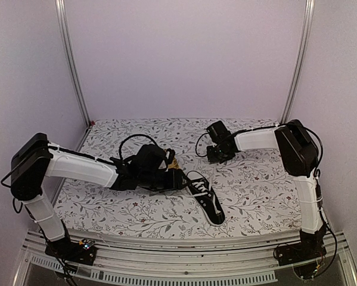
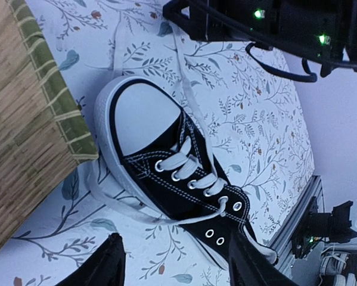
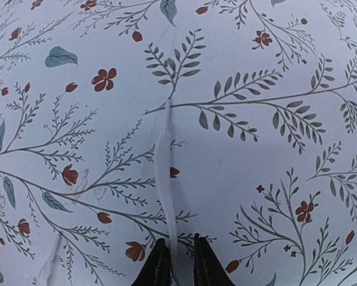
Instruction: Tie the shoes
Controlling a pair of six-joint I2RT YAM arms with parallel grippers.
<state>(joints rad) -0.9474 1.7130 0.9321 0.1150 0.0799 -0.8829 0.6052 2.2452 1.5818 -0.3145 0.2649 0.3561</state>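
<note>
Currently the black sneaker (image 1: 205, 199) lies sole-down mid-table on the floral cloth (image 1: 258, 187), its toe beside a woven mat (image 2: 23, 119). My right gripper (image 3: 179, 263) is pinched narrow on one white lace (image 3: 164, 173) laid out straight, I judge to pull it taut. My left gripper (image 2: 179, 259) hovers over the shoe, fingers wide, holding nothing.

One black sneaker (image 1: 205, 199), one white lace (image 3: 164, 179), one woven mat (image 2: 23, 119), two end effectors (left (image 2: 177, 265), right (image 3: 181, 265))

Shoe (image 1: 205, 201) on the table (image 1: 255, 196), toe just beside the mat (image 2: 23, 119), lace (image 3: 164, 155) stretched out behind.
</note>
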